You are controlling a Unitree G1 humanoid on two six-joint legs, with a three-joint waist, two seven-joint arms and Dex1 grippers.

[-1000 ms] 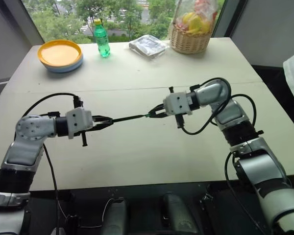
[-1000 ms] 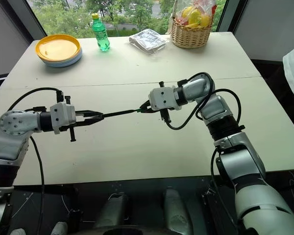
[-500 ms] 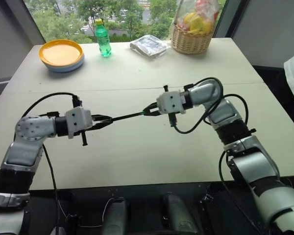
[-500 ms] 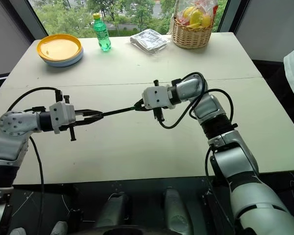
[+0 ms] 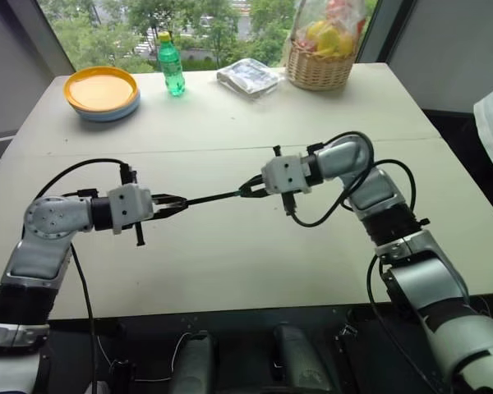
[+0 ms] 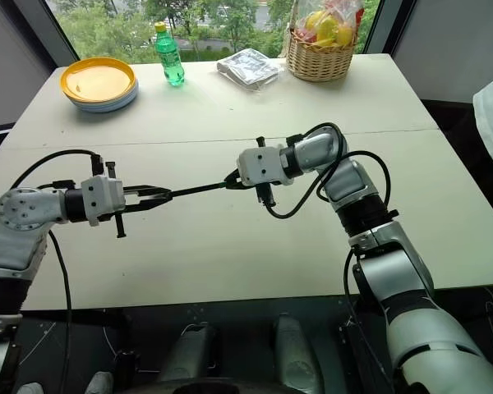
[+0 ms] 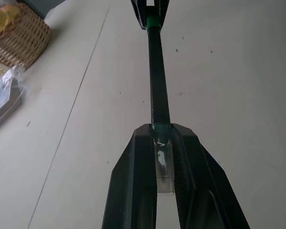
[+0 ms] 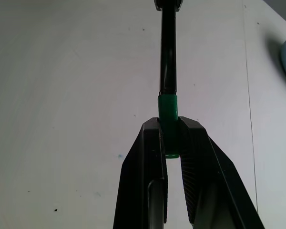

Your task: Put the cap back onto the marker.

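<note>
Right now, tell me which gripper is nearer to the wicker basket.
Right. The right gripper holds the cap mid-table, below the wicker basket; the left gripper, holding the marker, is farther left.

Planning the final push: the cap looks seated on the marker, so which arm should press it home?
Right, probably. Its pincer is shut on the cap, in line with the marker, so it can push along it while the left pincer holds the marker steady.

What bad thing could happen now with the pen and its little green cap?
The marker hangs in the air over the table, pinched at one end by the left gripper; it might tilt or slip. The right gripper pinches the cap at the marker's other end; pushed crooked, it could jam or pop out.
</note>
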